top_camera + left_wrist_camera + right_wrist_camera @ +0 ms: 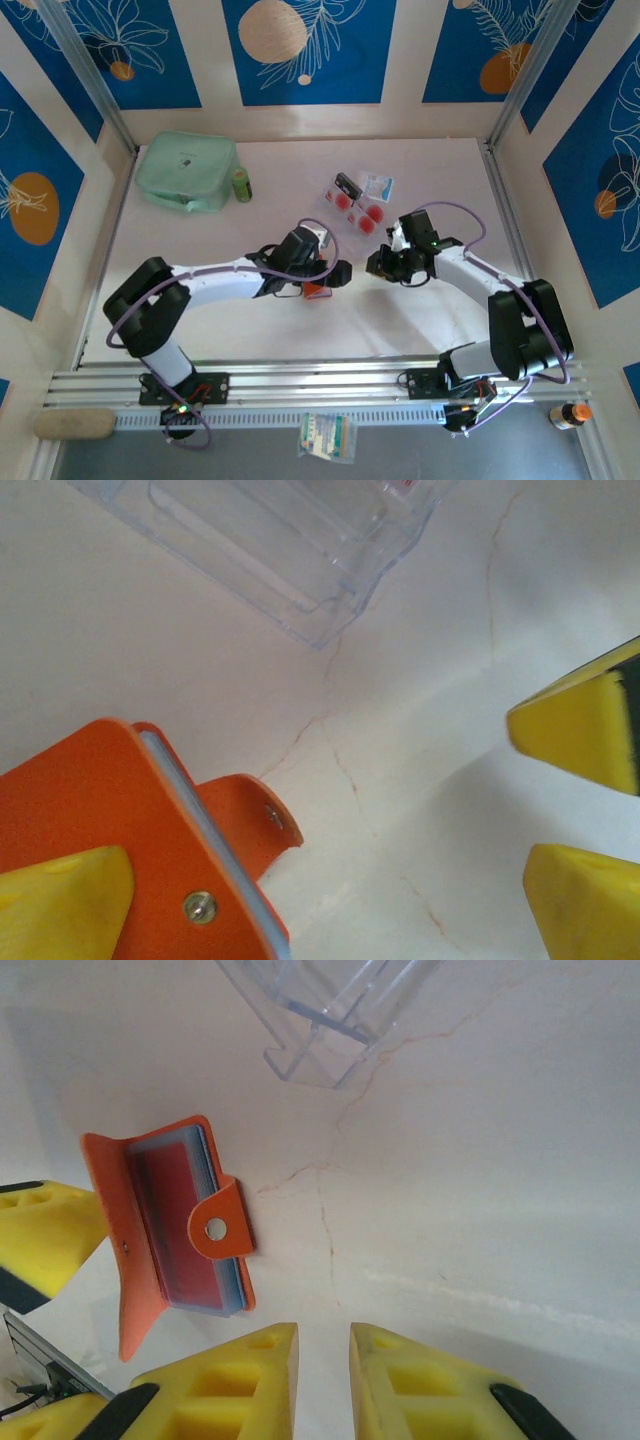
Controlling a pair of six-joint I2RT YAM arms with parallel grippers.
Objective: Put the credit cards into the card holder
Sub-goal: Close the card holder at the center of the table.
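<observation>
Right now the card holder (pixel 185 1220) lies on the desk (pixel 440 170) between my two hands, closest to my left hand (pixel 335 272). That hand is spread wide, with one pad (pixel 60 900) over the orange cover; whether it presses down I cannot tell. The holder's long axis runs roughly parallel to my right fingers, with the loose cover toward my left and the snap tab (pixel 215 1228) toward my right hand (pixel 322 1345). That hand hovers just beside the holder, fingers almost pressed together, with nothing in the slim gap between them.

The credit cards (pixel 357 208) sit farther out, beyond both hands, clustered by a clear plastic stand (pixel 330 1020). My right hand looks slightly nearer to them, so I judge the fetch falls to it while my left steadies the holder.

The desk is pale and smooth with hairline veins, so a thin card will likely be hard to lift. A mint pouch (pixel 187 172) and a green bottle (pixel 241 184) stand side by side at the far left. Blue leaf-print panels wall the space.
</observation>
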